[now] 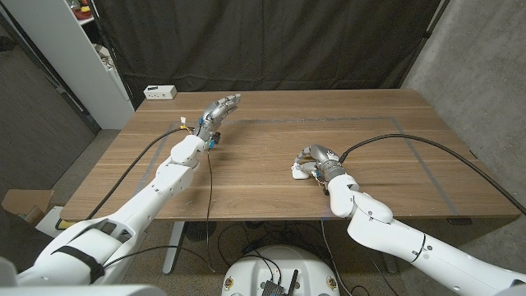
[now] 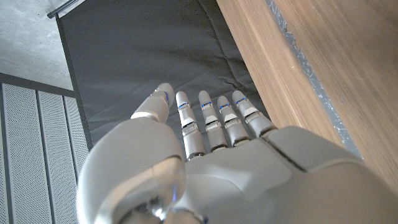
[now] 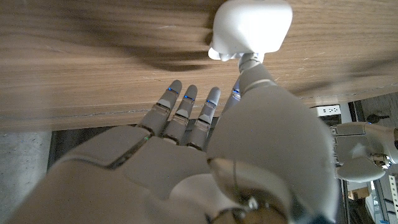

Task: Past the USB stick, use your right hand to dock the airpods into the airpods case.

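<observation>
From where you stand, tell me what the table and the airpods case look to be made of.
The table looks like wood or wood veneer with a matte finish: brown streaked grain, little glare. The airpods case looks like smooth white plastic, slightly glossy: rounded corners and soft highlights. The right hand is at it; whether it grips is unclear.

Table: wooden point(image 1: 271, 185), grey tape lines point(image 1: 433, 177) marking a rectangle on its top.
Backdrop: dark curtain point(image 1: 271, 41) behind the far edge.
White box: perhaps a power strip point(image 1: 159, 91), at the far left corner.
Shelving: white unit point(image 1: 78, 45), far left.
Cardboard box: on the floor point(image 1: 20, 205), left.
</observation>
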Robot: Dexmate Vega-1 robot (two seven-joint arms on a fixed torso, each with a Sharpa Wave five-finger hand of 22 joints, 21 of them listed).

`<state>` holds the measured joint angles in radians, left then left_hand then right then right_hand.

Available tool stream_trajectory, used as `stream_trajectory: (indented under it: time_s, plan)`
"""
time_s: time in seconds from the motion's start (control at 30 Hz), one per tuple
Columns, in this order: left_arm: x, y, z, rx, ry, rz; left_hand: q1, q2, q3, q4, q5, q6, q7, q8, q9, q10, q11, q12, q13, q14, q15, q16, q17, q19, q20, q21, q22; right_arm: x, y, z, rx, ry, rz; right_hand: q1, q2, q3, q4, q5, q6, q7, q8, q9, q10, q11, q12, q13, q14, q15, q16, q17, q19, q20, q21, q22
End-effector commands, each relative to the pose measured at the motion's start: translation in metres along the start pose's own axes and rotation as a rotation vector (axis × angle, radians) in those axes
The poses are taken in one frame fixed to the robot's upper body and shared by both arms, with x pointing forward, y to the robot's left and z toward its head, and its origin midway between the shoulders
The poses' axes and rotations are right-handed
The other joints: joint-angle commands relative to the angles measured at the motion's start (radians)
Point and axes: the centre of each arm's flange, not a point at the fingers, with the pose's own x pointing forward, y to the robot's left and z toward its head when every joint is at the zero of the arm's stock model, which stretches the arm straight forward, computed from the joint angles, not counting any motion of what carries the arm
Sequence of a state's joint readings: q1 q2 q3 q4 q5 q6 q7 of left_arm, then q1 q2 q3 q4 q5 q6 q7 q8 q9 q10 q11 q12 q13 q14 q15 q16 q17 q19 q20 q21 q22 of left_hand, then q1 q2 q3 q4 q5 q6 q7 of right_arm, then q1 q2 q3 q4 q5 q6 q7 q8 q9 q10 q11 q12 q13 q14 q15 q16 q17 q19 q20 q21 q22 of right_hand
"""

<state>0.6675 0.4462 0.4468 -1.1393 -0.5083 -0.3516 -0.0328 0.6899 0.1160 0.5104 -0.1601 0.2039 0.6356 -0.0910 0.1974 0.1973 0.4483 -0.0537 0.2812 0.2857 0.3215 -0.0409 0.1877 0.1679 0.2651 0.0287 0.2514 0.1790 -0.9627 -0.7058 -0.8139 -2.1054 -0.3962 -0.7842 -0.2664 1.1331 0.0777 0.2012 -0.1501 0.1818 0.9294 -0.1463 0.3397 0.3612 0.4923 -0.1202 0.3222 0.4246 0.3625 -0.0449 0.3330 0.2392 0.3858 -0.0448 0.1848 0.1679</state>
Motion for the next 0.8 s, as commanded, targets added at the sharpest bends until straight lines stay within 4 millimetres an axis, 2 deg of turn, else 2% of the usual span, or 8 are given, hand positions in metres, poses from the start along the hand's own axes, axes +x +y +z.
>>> stream_trajectory:
  time_s: [0.03,0.33,0.43,0.6,0.8]
  plan:
    - [0.0073,-0.0008,-0.0016,-0.006,0.0,-0.018,0.001,0.004,-0.004,-0.001,0.008,0.004,-0.002,-0.001,0.005,0.002,0.0,-0.003,0.003,0.007,-0.07,-0.006,0.002,0.007,-0.003,-0.001,0.006,-0.0055,0.0012,0.0024,0.003,0.011,-0.01,0.016,0.0,-0.003,-0.003,0.0,0.003,0.003,-0.002,0.003,0.003,0.002,0.0,0.006,0.0,-0.173,0.0,0.002,-0.001,-0.018,0.003,0.0]
    - [0.0072,-0.0008,-0.0046,-0.01,0.008,-0.019,0.001,0.003,-0.004,-0.001,0.009,0.003,-0.002,-0.001,0.005,0.003,0.002,-0.004,0.003,0.008,-0.07,-0.006,0.002,0.008,-0.003,-0.003,0.006,-0.0056,0.0023,0.0027,0.012,0.022,-0.002,0.032,-0.006,-0.002,-0.011,0.001,-0.014,0.004,-0.012,0.002,-0.002,0.002,-0.003,0.009,0.0,-0.171,-0.003,-0.001,-0.002,-0.013,0.003,0.0]
    - [0.0071,-0.0012,-0.0053,-0.01,0.008,-0.019,0.001,0.003,-0.004,-0.002,0.008,0.003,-0.003,-0.001,0.005,0.004,0.002,-0.003,0.003,0.007,-0.069,-0.006,0.002,0.008,-0.004,-0.004,0.006,-0.0054,0.0016,0.003,0.011,0.023,0.004,0.032,-0.006,-0.003,-0.008,0.001,-0.027,0.0,-0.02,0.0,-0.011,-0.003,-0.007,0.01,-0.003,-0.171,-0.004,-0.001,-0.005,-0.008,0.002,0.0]
    - [0.0068,-0.0017,-0.0058,-0.011,0.01,-0.021,0.001,0.002,-0.005,-0.002,0.008,0.003,-0.003,-0.001,0.005,0.005,0.0,-0.003,0.003,0.007,-0.07,-0.006,0.002,0.008,-0.003,-0.005,0.006,-0.0059,-0.0008,0.0034,0.006,0.025,0.007,0.03,-0.007,-0.005,-0.005,0.001,-0.055,-0.004,-0.037,-0.005,-0.018,0.002,-0.011,0.011,-0.008,-0.167,-0.005,0.001,-0.009,-0.001,0.002,0.0]
    - [0.0061,-0.0014,-0.0063,-0.011,0.013,-0.021,0.002,0.001,-0.006,-0.003,0.008,0.002,-0.004,-0.001,0.005,0.003,0.001,-0.004,0.004,0.006,-0.068,-0.006,0.002,0.008,-0.003,-0.007,0.006,-0.007,-0.0017,0.0044,0.012,0.027,0.011,0.027,-0.008,-0.008,-0.003,0.001,-0.062,-0.004,-0.045,-0.009,-0.025,0.004,-0.016,0.01,-0.01,-0.167,-0.004,0.003,-0.012,0.006,0.001,0.0]
